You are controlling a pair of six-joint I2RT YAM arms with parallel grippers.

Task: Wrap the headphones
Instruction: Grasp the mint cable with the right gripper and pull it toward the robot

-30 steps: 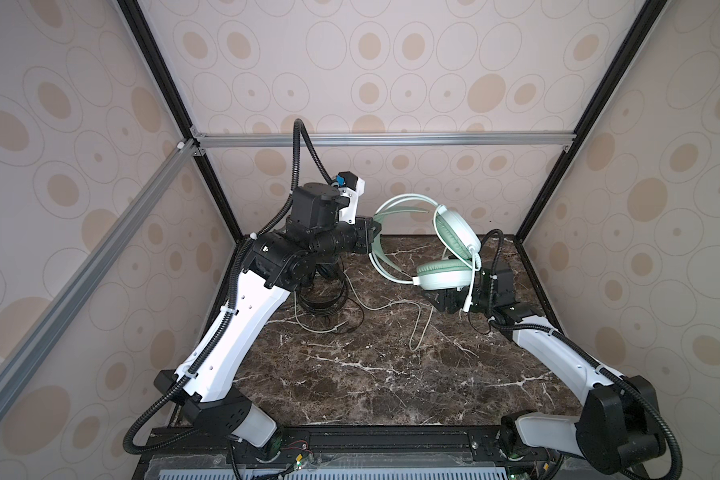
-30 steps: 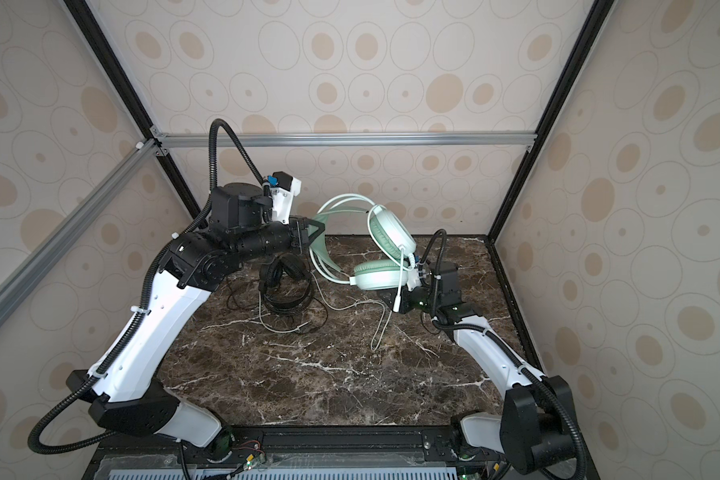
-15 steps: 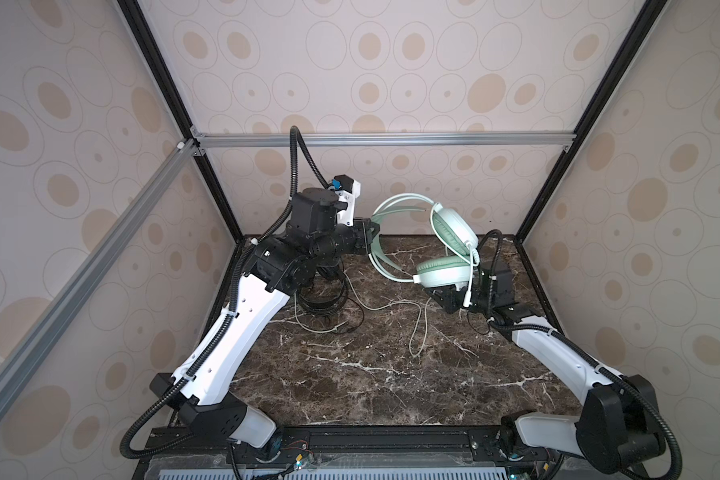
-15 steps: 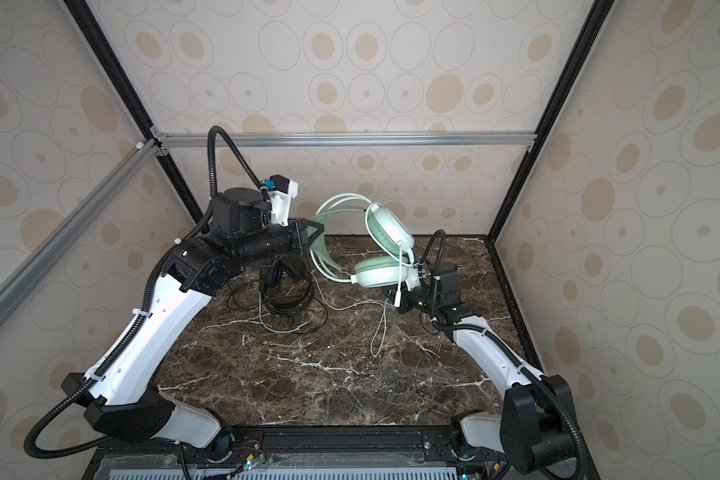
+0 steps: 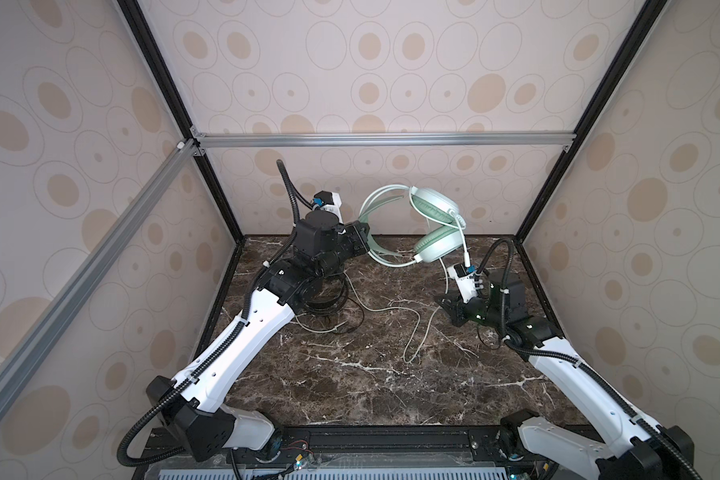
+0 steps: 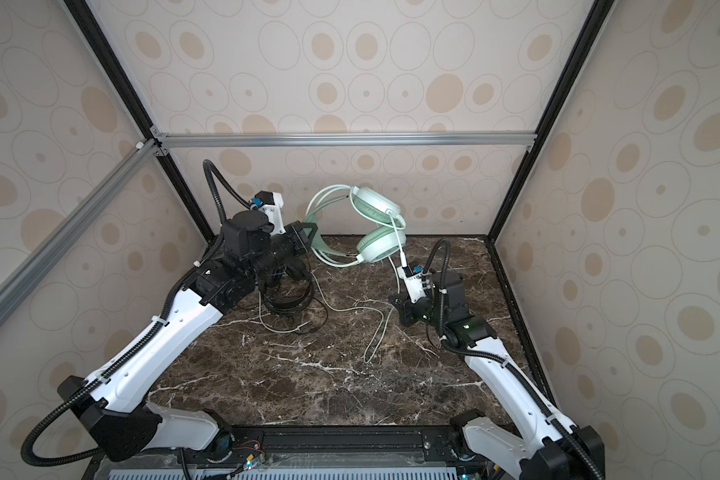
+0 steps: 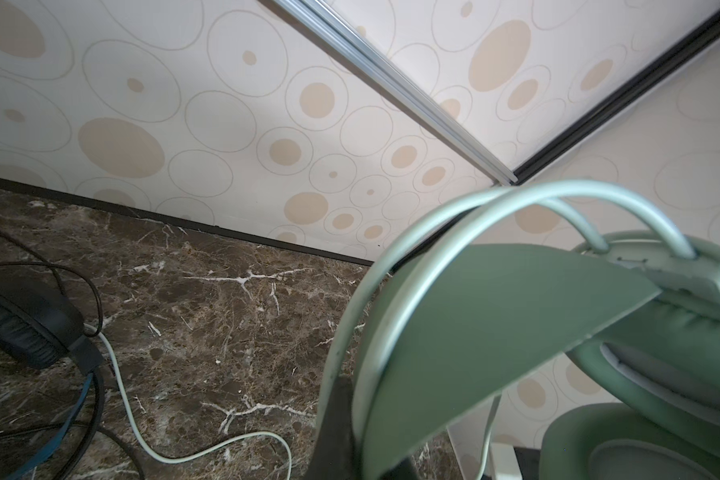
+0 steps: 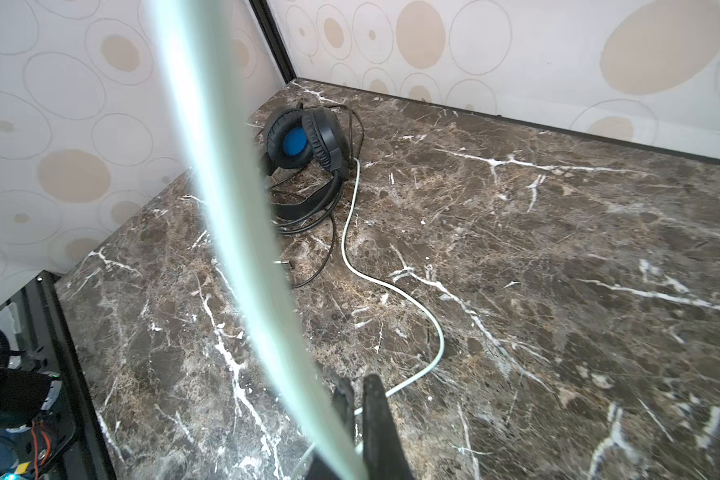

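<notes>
Holding green headphones [image 5: 435,248] aloft mid-frame in clamped left gripper [image 5: 364,240]; pinching dangling cord [image 5: 463,244] lower right in closed right gripper [image 5: 443,301], probably for winding.

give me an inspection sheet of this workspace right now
surface: dark marble tabletop, no spill seen
job's things: mint-green headset held up off the table; black headset lying near the far left corner
clutter: nothing seen
grippers: left gripper shut on the mint-green headset's headband; right gripper shut on the pale cord, low over the table
cables: pale cord trails loose across the table; thin black cord looped by the black headset
surroundings: patterned walls, aluminium bar across the back
</notes>
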